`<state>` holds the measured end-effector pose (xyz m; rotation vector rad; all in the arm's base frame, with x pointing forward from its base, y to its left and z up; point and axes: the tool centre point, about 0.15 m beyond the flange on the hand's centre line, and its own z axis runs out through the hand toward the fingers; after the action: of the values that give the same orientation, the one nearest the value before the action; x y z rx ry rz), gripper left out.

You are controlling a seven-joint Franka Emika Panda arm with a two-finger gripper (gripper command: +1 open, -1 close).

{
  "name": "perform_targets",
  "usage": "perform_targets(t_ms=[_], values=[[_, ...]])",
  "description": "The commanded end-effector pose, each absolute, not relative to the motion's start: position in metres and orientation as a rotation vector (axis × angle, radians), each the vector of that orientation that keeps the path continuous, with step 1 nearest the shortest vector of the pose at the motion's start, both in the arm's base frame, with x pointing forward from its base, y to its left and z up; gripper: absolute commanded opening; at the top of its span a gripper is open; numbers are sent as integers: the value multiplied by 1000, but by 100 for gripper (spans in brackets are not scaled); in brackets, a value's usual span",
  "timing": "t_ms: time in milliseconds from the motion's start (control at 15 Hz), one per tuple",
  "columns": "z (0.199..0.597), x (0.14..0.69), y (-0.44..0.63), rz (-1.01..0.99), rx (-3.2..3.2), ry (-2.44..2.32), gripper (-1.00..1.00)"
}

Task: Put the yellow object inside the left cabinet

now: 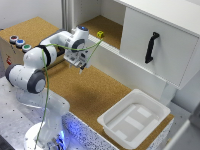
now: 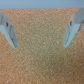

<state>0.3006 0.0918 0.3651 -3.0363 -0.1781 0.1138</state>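
The left cabinet (image 1: 107, 30) is the open, white-walled section with a cork-brown floor, beside the section closed by a white door (image 1: 157, 47) with a black handle (image 1: 151, 47); being open, it can take a block straight in from the front. On the cork worktop (image 1: 85, 92) in front stands the white tray (image 1: 134, 118), well apart from the cabinet. The arm (image 1: 37, 65) reaches across the worktop with a yellow-green cable (image 1: 47, 95) trailing along it. The gripper (image 1: 81, 64) hangs over bare cork, in front of the cabinet opening; in the wrist view its fingers (image 2: 8, 32) stand spread with only cork between them, holding nothing. The yellow object (image 1: 100, 34) sits on the cabinet floor near its front edge, apart from the gripper, so the placement looks done.
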Motion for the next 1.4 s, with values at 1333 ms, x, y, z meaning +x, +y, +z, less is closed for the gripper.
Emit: perform_targets(t_ms=[1333], values=[[443, 290, 194, -165, -2929, -126, 100]])
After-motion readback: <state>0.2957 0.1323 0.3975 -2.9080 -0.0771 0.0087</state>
